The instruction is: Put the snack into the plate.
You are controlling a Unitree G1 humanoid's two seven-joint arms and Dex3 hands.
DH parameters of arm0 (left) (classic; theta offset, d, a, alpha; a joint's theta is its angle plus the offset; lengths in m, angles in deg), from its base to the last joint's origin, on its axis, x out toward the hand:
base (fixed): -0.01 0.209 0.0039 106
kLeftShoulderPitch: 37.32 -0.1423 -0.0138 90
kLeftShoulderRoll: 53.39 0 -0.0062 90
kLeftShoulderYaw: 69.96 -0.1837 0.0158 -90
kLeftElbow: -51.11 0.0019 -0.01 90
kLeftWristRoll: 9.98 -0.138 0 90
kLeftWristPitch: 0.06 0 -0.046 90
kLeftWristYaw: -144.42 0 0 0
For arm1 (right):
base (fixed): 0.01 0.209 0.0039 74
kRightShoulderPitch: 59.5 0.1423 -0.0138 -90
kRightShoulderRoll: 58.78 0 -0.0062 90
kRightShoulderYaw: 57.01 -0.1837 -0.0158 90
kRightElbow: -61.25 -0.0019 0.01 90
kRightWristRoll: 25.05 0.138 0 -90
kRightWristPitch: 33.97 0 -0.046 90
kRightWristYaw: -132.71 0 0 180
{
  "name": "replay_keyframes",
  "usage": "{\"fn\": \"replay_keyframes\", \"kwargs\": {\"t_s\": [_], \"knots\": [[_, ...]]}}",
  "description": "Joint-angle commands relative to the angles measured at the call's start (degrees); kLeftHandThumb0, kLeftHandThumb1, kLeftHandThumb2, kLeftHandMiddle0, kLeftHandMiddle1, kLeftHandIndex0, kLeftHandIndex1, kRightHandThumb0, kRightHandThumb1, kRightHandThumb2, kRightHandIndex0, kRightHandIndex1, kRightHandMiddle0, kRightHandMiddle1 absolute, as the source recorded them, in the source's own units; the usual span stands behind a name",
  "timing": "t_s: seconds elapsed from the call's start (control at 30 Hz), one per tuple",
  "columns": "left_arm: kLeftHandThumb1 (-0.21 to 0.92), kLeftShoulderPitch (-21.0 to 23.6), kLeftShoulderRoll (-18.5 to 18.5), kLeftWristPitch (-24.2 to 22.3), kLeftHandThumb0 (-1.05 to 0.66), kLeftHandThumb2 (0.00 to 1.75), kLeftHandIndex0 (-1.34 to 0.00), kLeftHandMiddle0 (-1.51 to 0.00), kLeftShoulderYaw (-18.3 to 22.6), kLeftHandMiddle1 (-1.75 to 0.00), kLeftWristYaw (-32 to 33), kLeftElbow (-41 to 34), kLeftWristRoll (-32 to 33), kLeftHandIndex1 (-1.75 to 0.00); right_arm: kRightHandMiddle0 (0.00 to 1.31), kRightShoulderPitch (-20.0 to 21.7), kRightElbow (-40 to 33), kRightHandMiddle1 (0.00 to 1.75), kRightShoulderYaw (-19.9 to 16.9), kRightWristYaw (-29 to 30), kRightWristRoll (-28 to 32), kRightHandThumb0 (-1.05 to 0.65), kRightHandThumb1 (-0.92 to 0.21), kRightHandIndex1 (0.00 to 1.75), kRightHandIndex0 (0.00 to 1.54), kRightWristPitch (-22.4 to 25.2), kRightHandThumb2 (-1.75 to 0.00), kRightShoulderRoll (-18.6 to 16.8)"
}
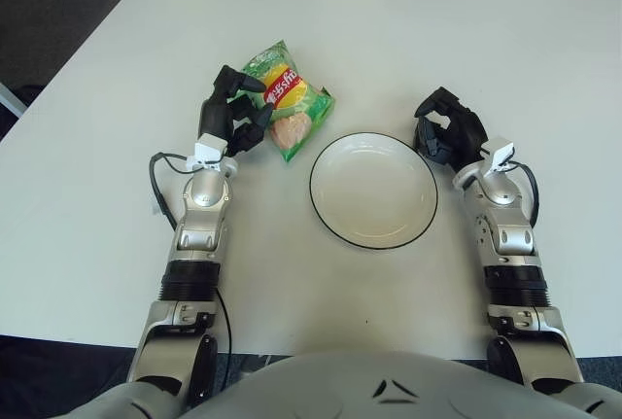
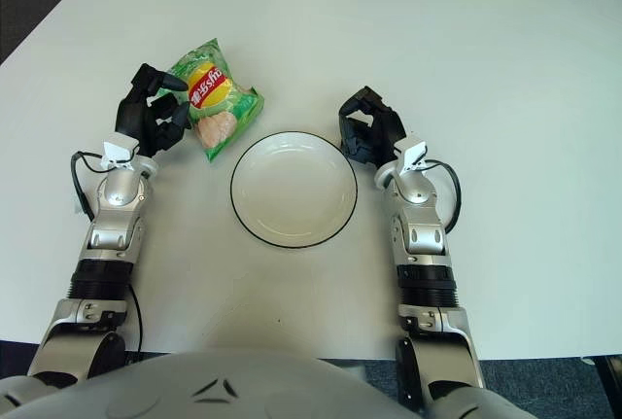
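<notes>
The snack, a green and yellow bag [image 1: 287,98], lies flat on the white table left of and behind the plate. The plate [image 1: 331,213] is white with a dark rim and holds nothing, at the table's middle. My left hand [image 1: 245,110] is at the bag's left edge with its fingers loosely curled, fingertips [image 1: 259,118] touching the bag's edge without closing on it. My right hand [image 1: 443,129] rests by the plate's right rim, fingers loosely curled, holding nothing.
The white table [image 1: 117,147] reaches the far edge, with dark floor beyond it. A black cable [image 1: 158,186] loops beside my left forearm.
</notes>
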Motion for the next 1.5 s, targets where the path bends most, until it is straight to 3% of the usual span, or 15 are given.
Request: {"fn": "replay_keyframes", "kwargs": {"t_s": [0.0,0.37,0.67,0.8,1.0,1.2,1.27,1.4,1.43,1.47], "knots": [[0.92,-5.2,-0.9,2.3,-0.35,0.35,-0.38,-0.91,-0.5,-1.75,2.2,4.9,-1.9,-1.57,0.39,-5.9,4.2,1.75,0.0,-0.1,0.3,-0.39,-0.61,1.75,0.93,0.7,-0.93,-1.0],[0.92,-4.0,0.9,15.1,-0.36,0.3,-0.43,-0.92,-0.4,-1.75,9.6,7.5,-8.2,-1.51,0.39,-5.8,4.1,1.75,0.1,-0.2,0.2,-0.39,-0.61,1.75,0.94,1.1,-0.93,-0.9],[0.92,-5.4,2.3,17.8,-0.36,0.29,-0.44,-0.91,0.0,-1.75,12.5,0.5,-13.2,-1.5,0.4,-5.9,4.1,1.75,0.3,-0.5,0.3,-0.39,-0.6,1.75,0.94,1.2,-0.94,-1.0],[0.92,-4.9,5.2,19.3,-0.36,0.29,-0.45,-0.88,0.8,-1.75,15.5,-1.4,-20.1,-1.49,0.4,-5.8,4.0,1.75,0.4,-0.9,0.4,-0.39,-0.6,1.75,0.94,1.4,-0.94,-0.9],[0.92,-0.4,13.3,21.1,-0.36,0.27,-0.47,-0.84,1.2,-1.75,22.3,0.1,-33.5,-1.47,0.4,-5.9,4.1,1.75,0.5,-1.1,0.3,-0.4,-0.6,1.75,0.94,1.3,-0.95,-0.9],[0.92,6.8,19.8,27.0,-0.36,0.26,-0.48,-0.77,-1.4,-1.75,23.9,8.3,-34.9,-1.45,0.4,-6.0,3.9,1.75,0.8,-1.1,0.0,-0.4,-0.59,1.75,0.94,1.5,-0.95,-0.8],[0.92,9.3,21.3,28.7,-0.19,0.24,-0.49,-0.65,-2.6,-1.63,22.8,10.8,-34.1,-1.3,0.4,-6.0,3.8,1.75,0.9,-1.1,0.0,-0.4,-0.59,1.75,0.94,1.5,-0.95,-0.7],[0.92,12.4,23.8,30.2,-0.04,0.27,-0.34,-0.56,-4.5,-1.4,19.9,13.2,-33.1,-1.43,0.41,-6.1,3.6,1.75,1.1,-1.1,0.0,-0.4,-0.59,1.75,0.94,1.7,-0.96,-0.6],[0.91,12.9,24.5,30.5,-0.14,0.25,-0.32,-0.52,-5.0,-1.24,19.3,13.7,-33.3,-1.29,0.41,-6.1,3.6,1.75,1.1,-1.1,0.0,-0.4,-0.59,1.75,0.94,1.7,-0.96,-0.6],[0.92,13.9,26.4,30.7,-0.27,0.19,-0.34,-0.51,-5.8,-0.89,18.1,14.2,-34.6,-1.0,0.41,-6.1,3.6,1.75,1.2,-1.1,0.0,-0.4,-0.59,1.75,0.94,1.7,-0.96,-0.6]]}}
